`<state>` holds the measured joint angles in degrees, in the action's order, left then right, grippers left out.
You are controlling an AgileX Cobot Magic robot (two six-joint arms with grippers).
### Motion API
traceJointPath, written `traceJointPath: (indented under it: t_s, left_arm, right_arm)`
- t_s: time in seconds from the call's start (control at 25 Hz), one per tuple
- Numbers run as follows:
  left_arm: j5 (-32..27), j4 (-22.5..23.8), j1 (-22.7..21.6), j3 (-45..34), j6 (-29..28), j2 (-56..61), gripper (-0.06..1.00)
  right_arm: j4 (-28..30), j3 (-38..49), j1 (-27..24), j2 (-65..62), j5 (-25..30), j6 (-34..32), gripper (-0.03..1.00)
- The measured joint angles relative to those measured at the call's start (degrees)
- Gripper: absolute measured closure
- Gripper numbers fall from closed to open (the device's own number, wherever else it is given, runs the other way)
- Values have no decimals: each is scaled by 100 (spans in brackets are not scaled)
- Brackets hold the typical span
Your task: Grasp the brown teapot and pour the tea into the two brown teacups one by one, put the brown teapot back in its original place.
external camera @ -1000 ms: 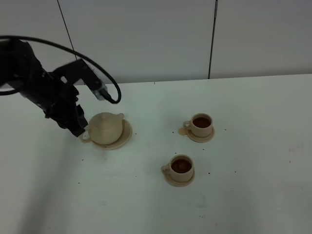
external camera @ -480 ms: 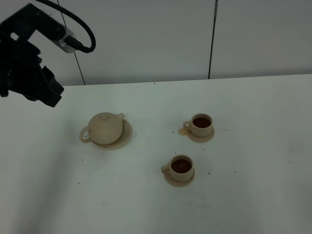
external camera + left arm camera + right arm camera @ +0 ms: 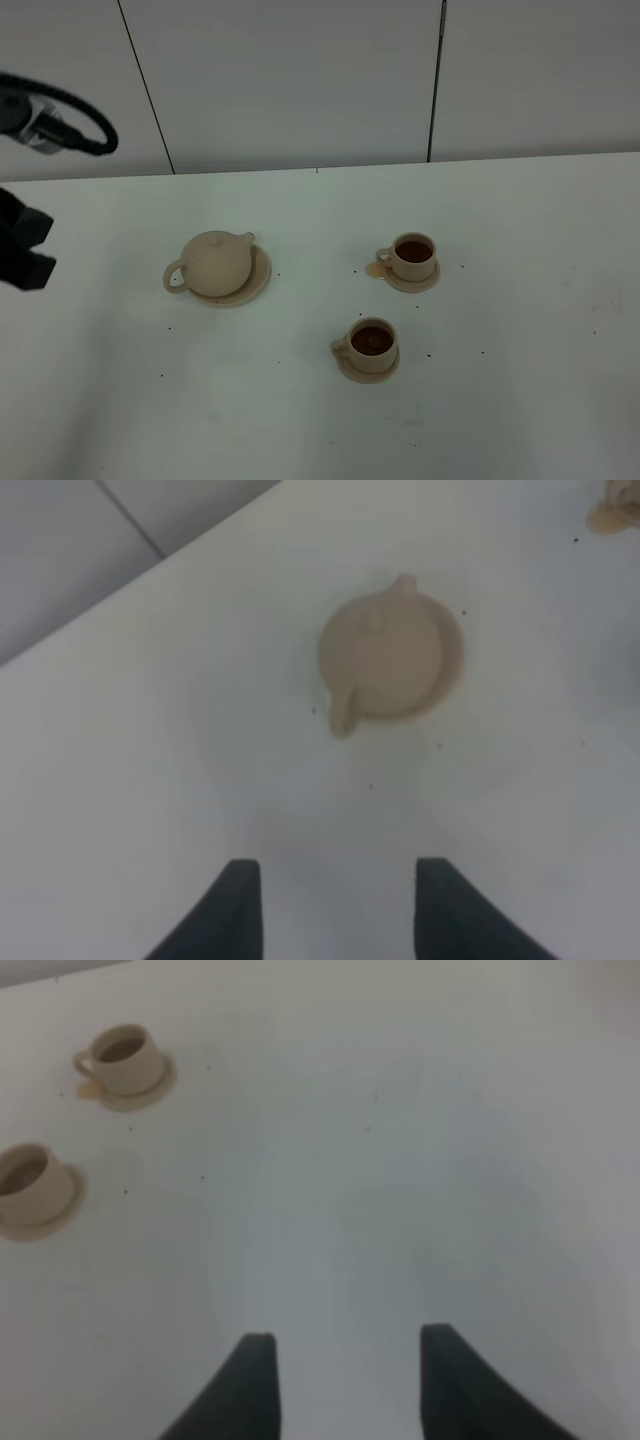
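Two brown teacups stood on small saucers on the white worktop, both filled with dark tea: farther teacup toward the right of the exterior view, nearer teacup in front of it and slightly to the left, well apart from each other. Saw a small tan spill mark on the worktop just beside the farther cup's saucer, on its handle side. Found the brown teapot upright on its wide saucer, lid on, loop handle pointing left toward the left arm, short spout toward the rear right.

Left end effector hung with fingers spread wide, nothing between them, above bare worktop and well apart from the teapot; teapot handle turned toward the end effector in the wrist view. Only a dark part of the left arm showed at the exterior view's left edge, clear of the teapot.

Right end effector likewise spread and gripping nothing, over bare worktop, with both teacups far off to one side.
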<state>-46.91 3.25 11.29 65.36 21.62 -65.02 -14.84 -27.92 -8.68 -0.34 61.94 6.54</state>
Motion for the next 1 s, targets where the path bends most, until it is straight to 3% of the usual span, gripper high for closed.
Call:
traceJointPath:
  t_s: [0.2, 0.52, 0.72, 0.88, 1.0]
  left_arm:
    - [652, 413, 11, -1509, -863, 1105, 52]
    - [2100, 1420, 11, -3643, -2956, 2594, 52]
    - [1776, 2096, 11, -4057, -3907, 2788, 52]
    - [1356, 1968, 11, -4016, -3981, 2977, 52]
    - [860, 1627, 11, -3705, -3727, 3270, 52]
  right_arm:
    - [0, 0, 0, 0, 0, 0, 64]
    - [0, 0, 0, 0, 0, 0, 64]
    - [0, 0, 0, 0, 0, 0, 64]
    - [0, 0, 0, 0, 0, 0, 64]
    - [0, 0, 0, 0, 0, 0, 64]
